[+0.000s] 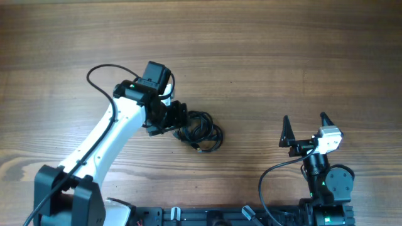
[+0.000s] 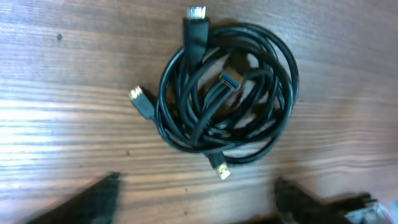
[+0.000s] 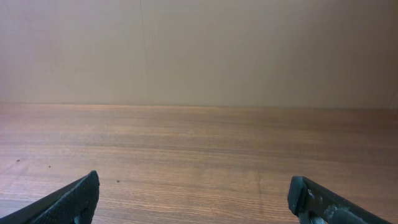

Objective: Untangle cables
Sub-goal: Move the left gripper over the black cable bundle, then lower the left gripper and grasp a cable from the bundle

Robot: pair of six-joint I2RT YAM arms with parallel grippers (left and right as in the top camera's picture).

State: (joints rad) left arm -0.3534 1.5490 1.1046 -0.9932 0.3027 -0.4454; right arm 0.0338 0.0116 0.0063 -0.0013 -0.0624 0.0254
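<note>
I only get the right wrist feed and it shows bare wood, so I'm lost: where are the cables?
Observer: The cables sit in one coiled bundle, off to the left of the right gripper.
Operator: Is anything holding them?
Observer: No. The left gripper hovers beside the bundle, jaws apart, gripping nothing.
Operator: Any plug sticking out?
Observer: Yes, several plugs poke out from the bundle's edge.
</note>
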